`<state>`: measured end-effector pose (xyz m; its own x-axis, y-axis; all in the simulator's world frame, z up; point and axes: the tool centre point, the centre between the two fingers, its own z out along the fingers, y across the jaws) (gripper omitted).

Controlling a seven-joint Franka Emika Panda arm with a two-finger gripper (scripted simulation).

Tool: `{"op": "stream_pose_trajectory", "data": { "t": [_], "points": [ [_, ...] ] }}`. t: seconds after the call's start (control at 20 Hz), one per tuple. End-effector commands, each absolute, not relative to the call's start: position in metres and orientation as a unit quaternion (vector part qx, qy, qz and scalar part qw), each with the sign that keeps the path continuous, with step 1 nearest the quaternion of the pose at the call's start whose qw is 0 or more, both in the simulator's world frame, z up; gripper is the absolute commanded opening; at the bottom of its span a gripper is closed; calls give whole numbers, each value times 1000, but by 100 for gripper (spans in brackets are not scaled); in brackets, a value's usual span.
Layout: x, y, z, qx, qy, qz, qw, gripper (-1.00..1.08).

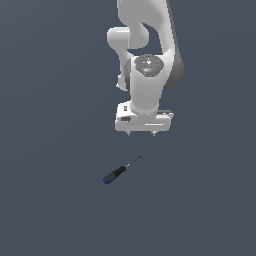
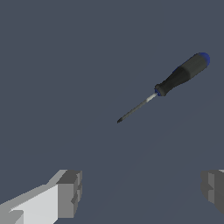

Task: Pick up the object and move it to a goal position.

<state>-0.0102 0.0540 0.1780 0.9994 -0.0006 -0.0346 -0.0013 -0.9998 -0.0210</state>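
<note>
A plain, dark slate-blue table (image 1: 50,210) fills both views, flat and uniformly coloured, without markings, edges or seams showing. Nothing else besides the table surface, a screwdriver and the robot itself appears anywhere.

arm (image 1: 150,45): reaching down | gripper (image 1: 141,134): pointing down, jaws spread wide, nothing held

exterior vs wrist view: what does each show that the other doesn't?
Exterior only: the white arm above the gripper, and where the gripper sits relative to the screwdriver, apart from it, nearer its tip. Wrist only: close detail of the two fingers, spread wide with nothing between them, and the silver part of the shaft next to the handle. Both: the screwdriver lying on the plain dark surface, black handle, blue cap, ungrasped.
</note>
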Motion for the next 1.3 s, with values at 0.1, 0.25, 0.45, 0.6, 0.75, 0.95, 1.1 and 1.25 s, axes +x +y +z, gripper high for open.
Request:
{"op": "stream_pose_trajectory", "data": {
  "t": [0.1, 0.25, 0.45, 0.6, 0.75, 0.95, 1.1, 1.25],
  "points": [
    [-2, 49, 169, -999, 40, 17, 12, 100],
    [6, 44, 161, -997, 76, 17, 12, 100],
    [18, 35, 148, -991, 136, 16, 13, 100],
    [27, 27, 136, -983, 184, 15, 12, 100],
    [36, 20, 124, -973, 232, 13, 11, 100],
    [48, 9, 108, -956, 294, 11, 9, 100],
    [55, 1, 96, -941, 338, 8, 7, 100],
    [61, -5, 86, -928, 373, 6, 5, 100]
  ]
}}
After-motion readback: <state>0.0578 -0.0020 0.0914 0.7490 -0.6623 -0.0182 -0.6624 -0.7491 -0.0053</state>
